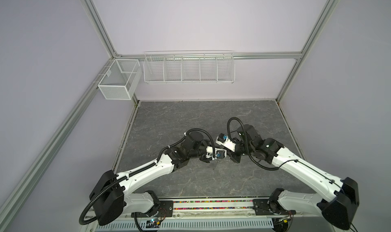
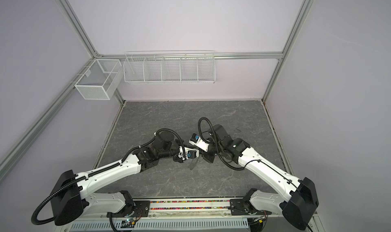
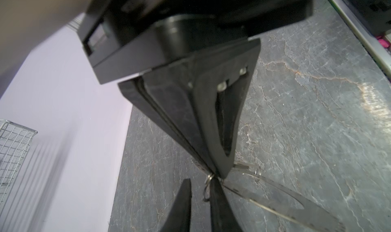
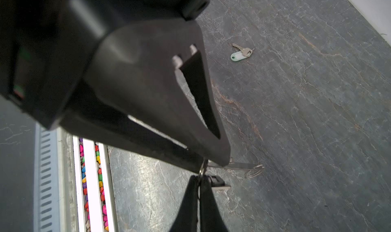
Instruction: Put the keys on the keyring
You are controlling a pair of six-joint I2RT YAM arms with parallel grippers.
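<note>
operator: top views, status?

technician: in both top views the left gripper (image 1: 208, 159) and the right gripper (image 1: 234, 156) meet tip to tip over the middle of the table (image 1: 190, 118). the keyring (image 2: 193, 162) shows as a thin pale sliver between them. jaw state is not readable here.

operator: left wrist view?

technician: the left gripper (image 3: 219, 173) is still slightly open, closing on the rim of the keyring (image 3: 285, 203), and the flat plate runs away from its tips. the right gripper (image 3: 201, 184) faces it, with a small wire ring (image 3: 209, 177) between its fingers.

operator: right wrist view?

technician: the right gripper (image 4: 212, 163) is fully closed, with the wire ring (image 4: 202, 168) at its tips. whether the ring is pinched cannot be told. the keyring (image 4: 239, 165) sits edge-on just beside those tips. a black tag (image 4: 216, 181) is close beneath them. the white-tagged key (image 4: 241, 53) lies flat on the table, well apart from both grippers.
</note>
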